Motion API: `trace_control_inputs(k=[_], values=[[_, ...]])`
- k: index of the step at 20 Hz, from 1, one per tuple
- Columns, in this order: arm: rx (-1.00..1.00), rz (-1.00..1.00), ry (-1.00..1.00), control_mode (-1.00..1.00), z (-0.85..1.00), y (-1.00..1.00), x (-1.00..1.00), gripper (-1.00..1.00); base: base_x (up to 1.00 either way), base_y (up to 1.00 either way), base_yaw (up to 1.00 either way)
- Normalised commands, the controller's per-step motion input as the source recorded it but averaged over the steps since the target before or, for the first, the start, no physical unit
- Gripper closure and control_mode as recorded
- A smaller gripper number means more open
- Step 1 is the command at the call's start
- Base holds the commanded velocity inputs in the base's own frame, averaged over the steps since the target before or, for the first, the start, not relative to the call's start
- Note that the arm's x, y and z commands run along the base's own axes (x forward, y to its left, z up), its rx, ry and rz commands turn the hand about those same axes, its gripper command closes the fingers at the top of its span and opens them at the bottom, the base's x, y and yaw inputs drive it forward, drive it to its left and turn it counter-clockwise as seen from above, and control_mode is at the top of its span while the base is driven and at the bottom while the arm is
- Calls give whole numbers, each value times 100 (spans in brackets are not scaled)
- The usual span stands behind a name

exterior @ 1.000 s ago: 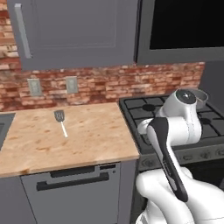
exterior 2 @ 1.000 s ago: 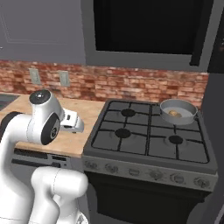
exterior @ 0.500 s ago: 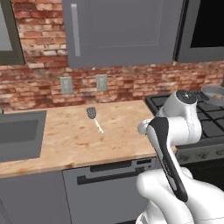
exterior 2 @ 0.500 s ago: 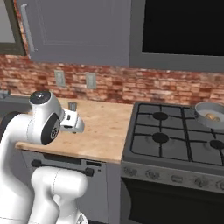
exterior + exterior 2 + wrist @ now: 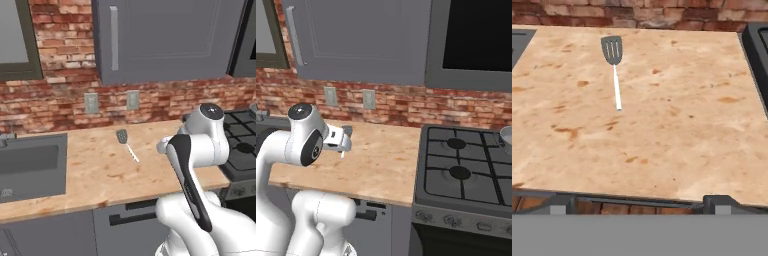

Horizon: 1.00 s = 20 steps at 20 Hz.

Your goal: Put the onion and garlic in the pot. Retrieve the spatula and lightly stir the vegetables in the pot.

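The spatula (image 5: 614, 67) lies flat on the wooden counter (image 5: 677, 125), out in front of the jaws and a bit to their left, well apart from them, with nothing touching it. Its grey slotted head points away toward the brick wall (image 5: 637, 12) and its thin pale handle points back toward the hand. The gripper (image 5: 639, 206) hangs back at the near edge of the counter, with its two dark tips wide apart and nothing between them. So I think the step in hand is fetching the spatula, and the reach for it has not begun. Off to the right of the jaws is the stove (image 5: 466, 165), and a bit of the pot (image 5: 507, 136) peeks in at its far edge; I cannot tell what is inside it. The sink (image 5: 30, 162) sits far off to the left. For the next move the hand needs to go forward and left, come down over the thin handle, line the tips up on both sides of it, and squeeze gently
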Motion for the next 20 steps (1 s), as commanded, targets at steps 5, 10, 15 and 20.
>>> trace_control_inputs(k=[5,10,15,20], values=[[0,0,0,100,0,0,0,-100,58,22,0],[0,0,0,100,0,0,0,-100,38,36,0],[0,0,19,-100,0,35,35,-100,0,0,0],[0,0,28,-100,-2,45,74,-100,0,0,0]])
